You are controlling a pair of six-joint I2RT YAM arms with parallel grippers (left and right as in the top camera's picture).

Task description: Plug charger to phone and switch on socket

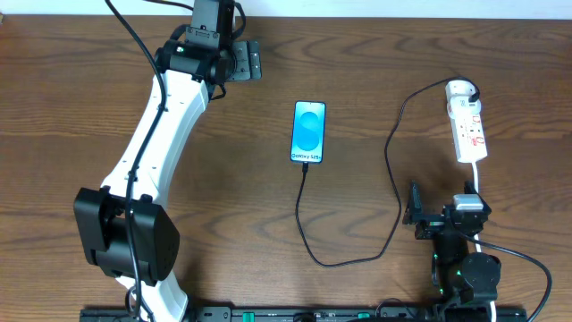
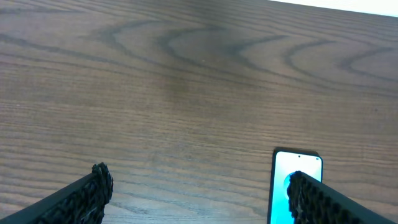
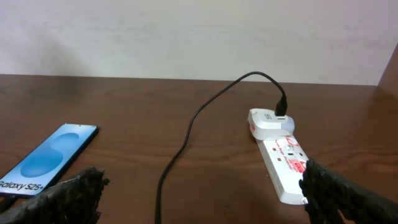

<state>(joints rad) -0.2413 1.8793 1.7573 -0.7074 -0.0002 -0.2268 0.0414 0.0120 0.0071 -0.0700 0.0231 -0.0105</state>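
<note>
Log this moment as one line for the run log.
charger: meets phone bottom edge, other end in socket | socket power: cannot tell | left hand: open, empty | right hand: open, empty

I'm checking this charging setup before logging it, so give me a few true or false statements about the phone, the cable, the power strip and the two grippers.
1. The phone lies face up with its blue screen lit. True.
2. The left gripper holds the phone. False: it is open and holds nothing.
3. The charger runs to the far end of the socket. True.
4. The right gripper is shut on the charger. False: it is open and empty.
</note>
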